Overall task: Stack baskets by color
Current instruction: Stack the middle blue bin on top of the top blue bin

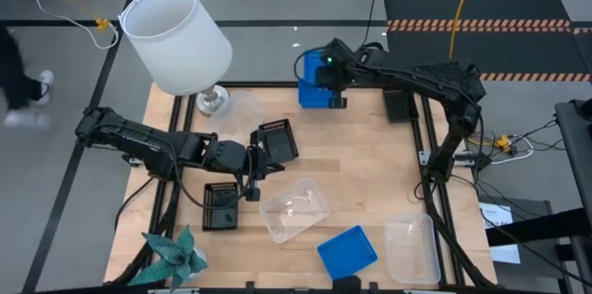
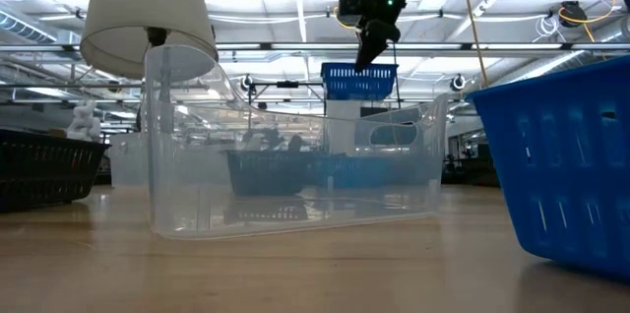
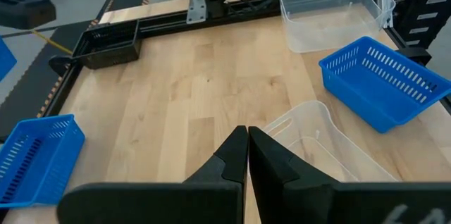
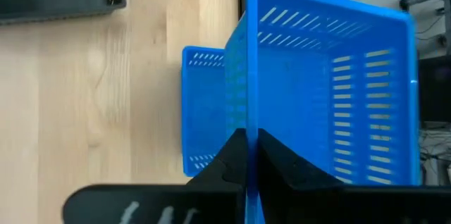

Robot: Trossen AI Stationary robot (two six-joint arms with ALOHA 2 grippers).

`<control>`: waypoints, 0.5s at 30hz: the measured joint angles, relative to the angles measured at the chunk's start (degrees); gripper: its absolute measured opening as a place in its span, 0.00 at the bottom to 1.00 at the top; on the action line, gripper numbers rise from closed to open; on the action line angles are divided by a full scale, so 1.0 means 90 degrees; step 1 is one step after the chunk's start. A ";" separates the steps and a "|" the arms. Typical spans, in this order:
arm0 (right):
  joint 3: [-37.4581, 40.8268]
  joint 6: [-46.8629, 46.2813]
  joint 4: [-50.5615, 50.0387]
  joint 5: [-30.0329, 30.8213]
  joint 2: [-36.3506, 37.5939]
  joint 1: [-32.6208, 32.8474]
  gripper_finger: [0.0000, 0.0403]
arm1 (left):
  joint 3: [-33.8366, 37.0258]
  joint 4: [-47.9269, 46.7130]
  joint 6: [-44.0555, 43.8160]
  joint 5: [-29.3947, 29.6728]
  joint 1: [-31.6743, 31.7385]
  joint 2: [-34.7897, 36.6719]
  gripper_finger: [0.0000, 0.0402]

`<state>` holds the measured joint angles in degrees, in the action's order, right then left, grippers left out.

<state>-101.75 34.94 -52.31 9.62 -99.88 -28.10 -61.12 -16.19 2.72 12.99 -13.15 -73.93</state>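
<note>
Right now the right gripper [image 1: 319,72] sits over the far edge of the table [image 1: 351,160], fingers clamped on the wall of a blue basket [image 4: 331,90] that it holds lifted and tilted; low view shows that basket hanging in the air under the gripper. Directly below it a second blue basket [image 4: 204,111] rests on the wood at the far edge, near the middle. Left gripper [image 1: 255,166] is out over the table's left-centre, fingers pressed together with nothing between them, hovering between two black slotted baskets: one [image 1: 276,140] just to its far side, one [image 1: 220,204] on its near-left. It touches neither. Another black basket [image 1: 400,104] lies at the far right, near the right arm's base. Clear basket [image 1: 294,208] sits tilted near centre, just right of the left gripper. A second clear basket [image 1: 411,248] sits in the near right corner. A third blue basket [image 1: 348,251] lies at the near edge between those two clear ones, apart from both. One more clear basket [image 1: 242,105] is faintly visible at the far left beside the lamp foot. White lampshade [image 1: 176,37] overhangs the far left corner, teal paper plant [image 1: 174,257] at the near left corner
</note>
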 joint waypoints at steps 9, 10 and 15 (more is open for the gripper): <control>0.0002 -0.0093 0.0457 -0.0604 -0.0139 -0.0218 0.02 | 0.0000 -0.0002 0.0000 0.0000 0.0000 0.0000 0.04; 0.0002 -0.0106 0.0499 -0.0604 -0.0156 -0.0218 0.02 | 0.0000 -0.0002 0.0000 0.0002 0.0000 0.0000 0.04; -0.0002 -0.0121 0.0623 -0.0604 -0.0343 -0.0249 0.02 | 0.0000 -0.0002 0.0000 0.0000 0.0001 0.0000 0.04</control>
<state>-101.78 33.85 -46.70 4.19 -102.97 -30.34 -61.12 -16.21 2.72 12.99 -13.14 -73.93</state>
